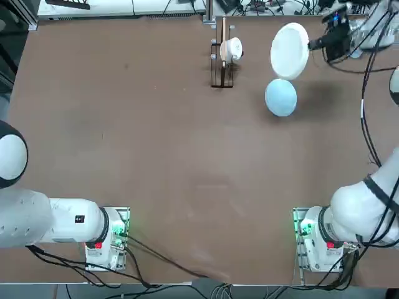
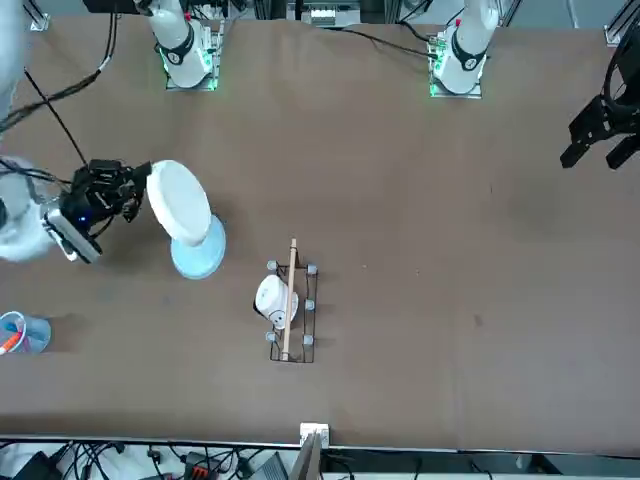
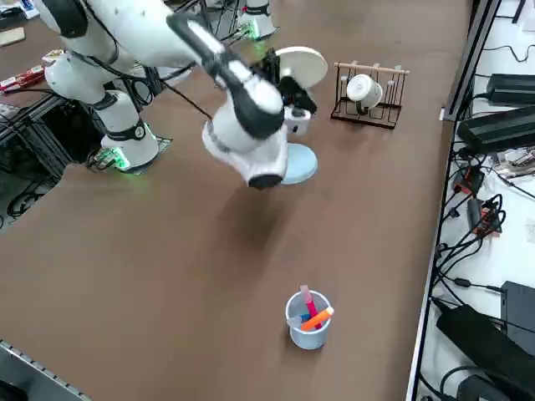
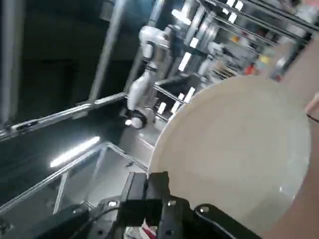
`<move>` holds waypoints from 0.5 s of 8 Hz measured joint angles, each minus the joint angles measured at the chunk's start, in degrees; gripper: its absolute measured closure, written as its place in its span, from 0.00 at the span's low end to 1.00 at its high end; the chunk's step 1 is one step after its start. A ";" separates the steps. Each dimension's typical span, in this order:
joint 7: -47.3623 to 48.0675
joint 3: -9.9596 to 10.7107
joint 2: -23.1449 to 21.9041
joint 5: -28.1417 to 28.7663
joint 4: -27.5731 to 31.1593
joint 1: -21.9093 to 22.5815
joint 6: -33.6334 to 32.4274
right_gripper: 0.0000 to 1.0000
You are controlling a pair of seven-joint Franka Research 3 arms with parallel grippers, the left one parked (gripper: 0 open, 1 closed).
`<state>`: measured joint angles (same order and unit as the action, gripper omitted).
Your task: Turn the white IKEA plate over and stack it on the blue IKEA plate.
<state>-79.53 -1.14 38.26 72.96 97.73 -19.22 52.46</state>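
Right gripper level above the table – jaws clamped on the tilted white plate's rim, over the blue plate

**A big brown table in a busy workshop**

The table is wide, flat and brown. Black cables lie in a tangle past its far edge. More cables run along a pale floor beside it, next to flat black boxes. A metal frame stands by another side. In the wrist view, long bright lights shine on dark metal bars, with shelves further back.
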 joint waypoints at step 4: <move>-14.53 -0.07 9.98 0.66 -0.11 -0.78 -3.86 0.98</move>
<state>-94.06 -1.21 48.24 73.63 97.62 -20.00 48.60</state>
